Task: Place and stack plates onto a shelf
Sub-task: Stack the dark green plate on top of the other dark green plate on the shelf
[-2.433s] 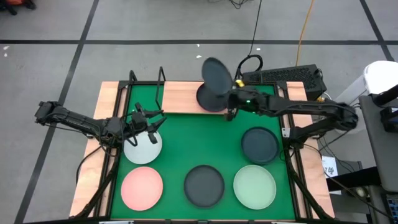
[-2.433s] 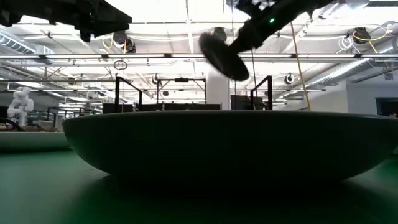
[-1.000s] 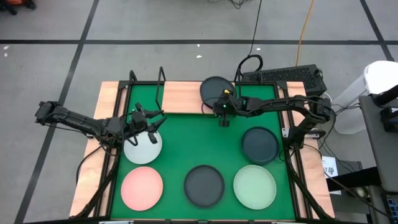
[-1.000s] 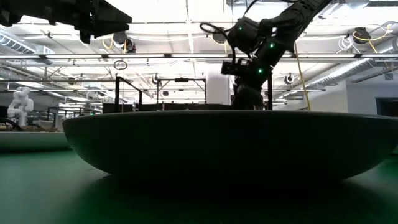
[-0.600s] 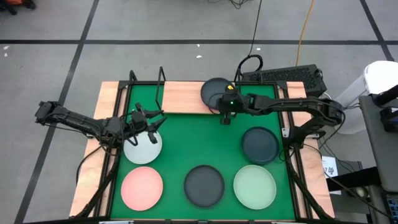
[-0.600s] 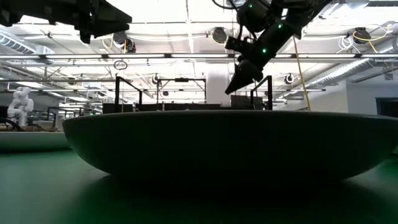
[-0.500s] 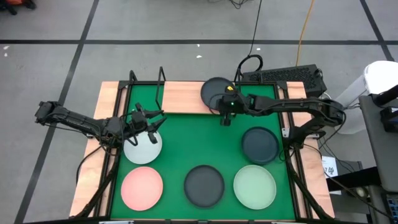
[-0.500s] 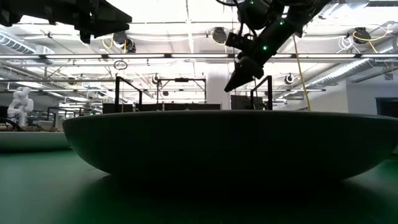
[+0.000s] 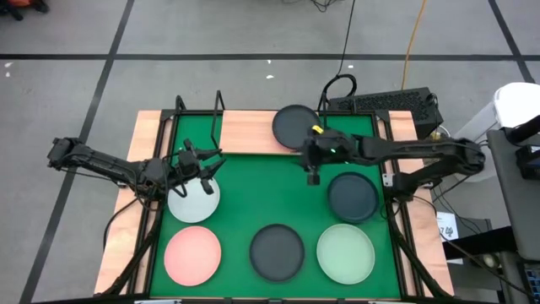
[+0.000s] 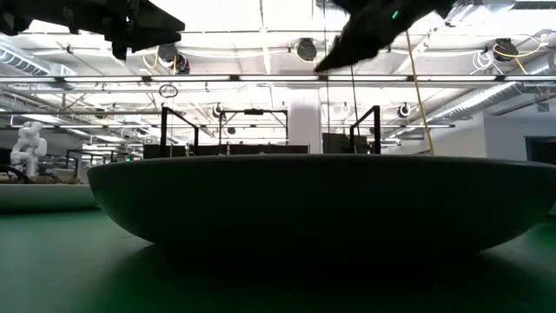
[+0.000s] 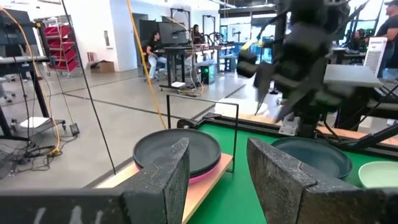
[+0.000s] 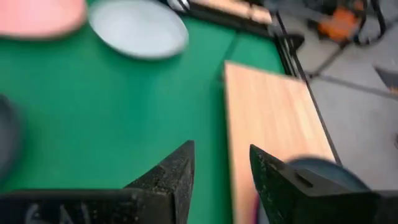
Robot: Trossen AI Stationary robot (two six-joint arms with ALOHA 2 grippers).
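Observation:
A dark plate (image 9: 294, 126) lies on top of a hot pink plate (image 11: 208, 173) at the right end of the light wood shelf (image 9: 245, 131). My right gripper (image 9: 313, 171) hangs open above the green mat, just in front of the shelf, with nothing between its fingers (image 12: 168, 171). My left gripper (image 9: 202, 171) is open and level above the far edge of a whitish plate (image 9: 194, 200). On the mat also lie a pale pink plate (image 9: 192, 254), a black plate (image 9: 277, 252), a mint green plate (image 9: 346, 252) and a dark teal plate (image 9: 353, 195).
The shelf's left half (image 12: 267, 118) is bare wood, with thin black frame uprights (image 9: 218, 103) at its far left. The low view is filled by the side of a dark plate (image 10: 321, 200) close to the camera. A keyboard (image 9: 384, 103) lies beyond the table's far right corner.
My right gripper has risen from the near rim of the dark plate and drawn back toward the table's near right, tipping from steeply down toward level. The dark plate now lies flat on the shelf.

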